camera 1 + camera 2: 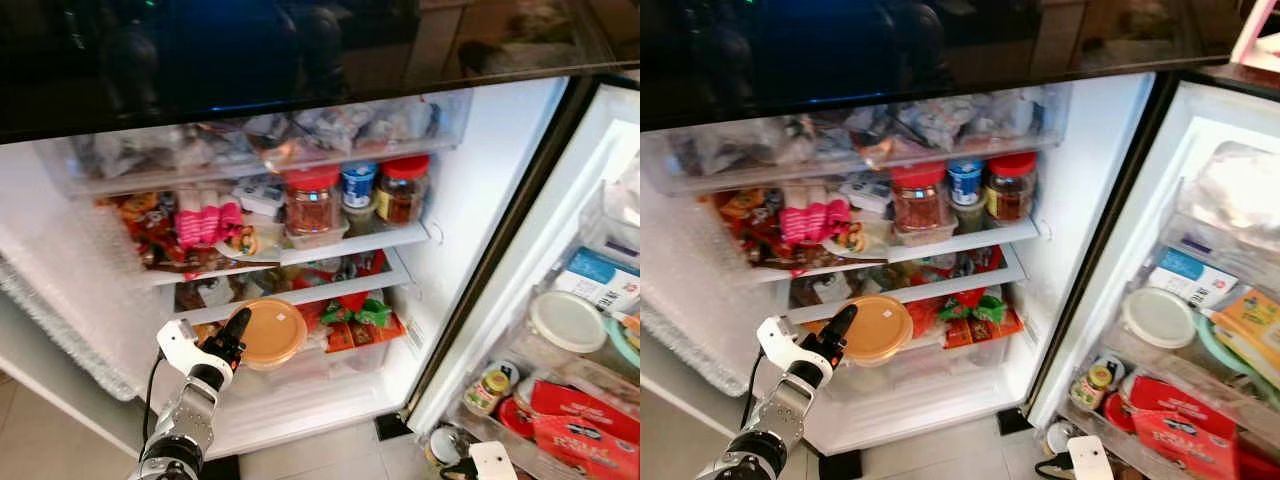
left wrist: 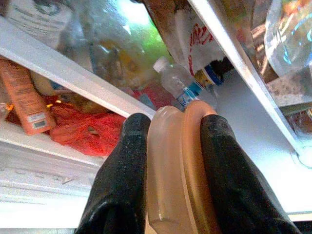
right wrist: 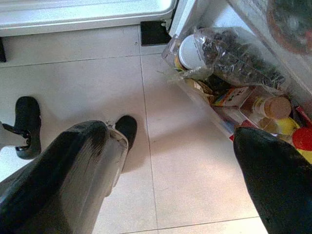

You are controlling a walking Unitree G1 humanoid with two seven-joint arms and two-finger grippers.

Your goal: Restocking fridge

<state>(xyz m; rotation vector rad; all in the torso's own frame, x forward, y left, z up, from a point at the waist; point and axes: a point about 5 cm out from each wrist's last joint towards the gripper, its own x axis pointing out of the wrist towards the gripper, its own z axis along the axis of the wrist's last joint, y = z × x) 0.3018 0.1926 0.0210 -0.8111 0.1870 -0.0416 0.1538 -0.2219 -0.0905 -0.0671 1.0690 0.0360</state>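
A round tan container with an orange lid (image 1: 273, 333) hangs at the front of the fridge's lower shelf (image 1: 300, 296), tilted toward me. My left gripper (image 1: 240, 326) is shut on its left rim. In the left wrist view the rim (image 2: 175, 165) is squeezed between the two black fingers (image 2: 126, 180). Behind it lie red and green packets (image 1: 360, 320). My right gripper (image 3: 175, 165) hangs low by the open door, open, over the tiled floor (image 3: 185, 161) with nothing between its fingers.
The upper shelf holds red-lidded jars (image 1: 313, 202), a blue-lidded jar (image 1: 358, 185) and pink packets (image 1: 205, 222). The open door (image 1: 560, 330) on the right has bins holding a white-lidded tub (image 1: 567, 320), red packages (image 1: 575, 420) and a small jar (image 1: 487, 390). My black feet (image 3: 27, 124) stand on the tiles.
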